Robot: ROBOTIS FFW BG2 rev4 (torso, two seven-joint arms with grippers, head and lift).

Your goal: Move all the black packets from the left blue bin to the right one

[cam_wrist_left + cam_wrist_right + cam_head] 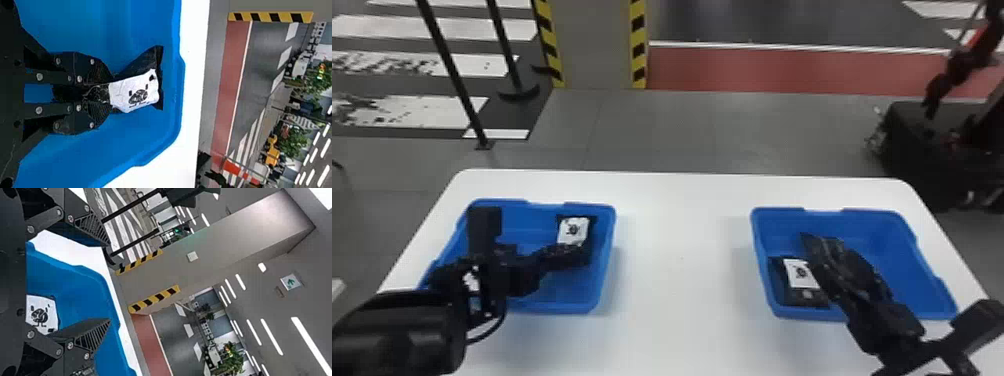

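One packet (573,231) in left fingers (562,254) (second packet (801,275) in right bin (899,245))

On the table (682,275), the left bin (606,260) sits at the head view's lower left, the right bin (892,240) lower right. One packet (573,230) lies in the former's upper right, another packet (804,297) in the latter's lower left.

And there was the left gripper (580,254), angled inward to the robot's right, its flat black fingers (95,71) pinched close together, the left arm (394,332) right behind it. Across from it, the right gripper (824,252) pointed forward and left, fingers (92,337) spread wide, the right arm (889,325) slanting away behind!
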